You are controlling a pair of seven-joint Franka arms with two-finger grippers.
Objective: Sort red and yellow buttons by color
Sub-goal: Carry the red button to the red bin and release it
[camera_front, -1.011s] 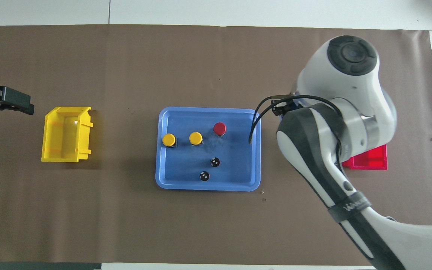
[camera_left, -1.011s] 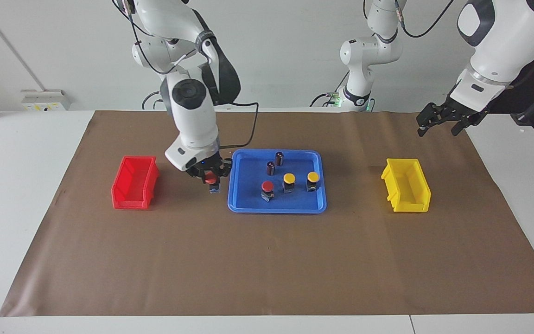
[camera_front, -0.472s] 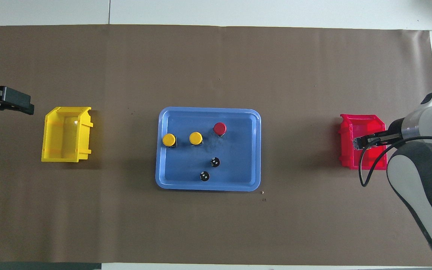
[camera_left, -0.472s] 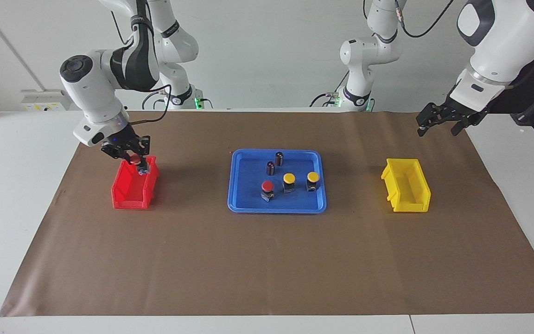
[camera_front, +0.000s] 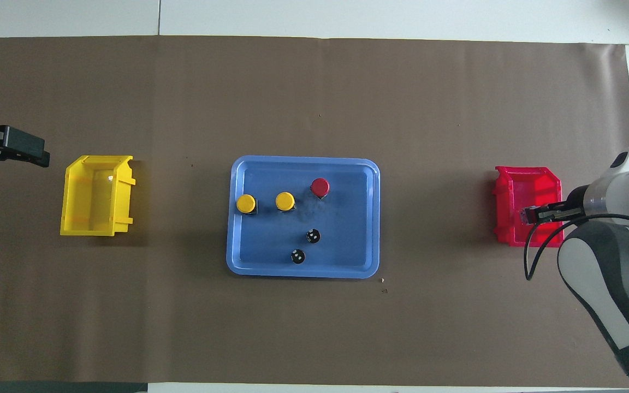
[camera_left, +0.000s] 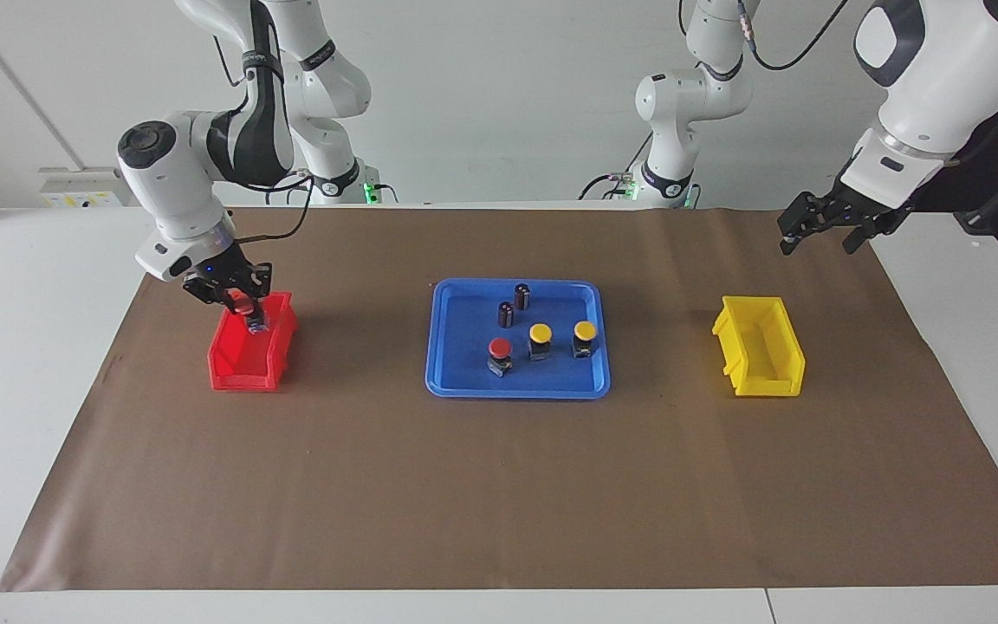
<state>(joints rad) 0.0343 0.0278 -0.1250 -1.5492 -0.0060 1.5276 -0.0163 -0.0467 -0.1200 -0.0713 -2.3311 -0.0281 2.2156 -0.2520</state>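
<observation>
My right gripper [camera_left: 245, 305] is shut on a red button [camera_left: 255, 321] and holds it low over the red bin [camera_left: 239, 371], at the end of the bin nearer the robots. The overhead view shows the gripper [camera_front: 533, 214] over the bin [camera_front: 503, 218]. On the blue tray [camera_left: 464, 386] stand one red button [camera_left: 500, 347] and two yellow buttons [camera_left: 540, 333] [camera_left: 585, 330]. They also show in the overhead view: red [camera_front: 320, 186], yellow [camera_front: 285, 201] [camera_front: 246, 203]. My left gripper [camera_left: 819, 230] waits open, up in the air on the yellow bin's side of the table.
Two dark brown capless cylinders [camera_left: 521, 295] [camera_left: 506, 314] stand on the tray, nearer the robots than the buttons. The yellow bin [camera_front: 88, 226] is empty, toward the left arm's end. Brown paper covers the table.
My right gripper carried the red button from beside the tray to over the red bin, then sank a little lower into it. The left arm has not moved.
</observation>
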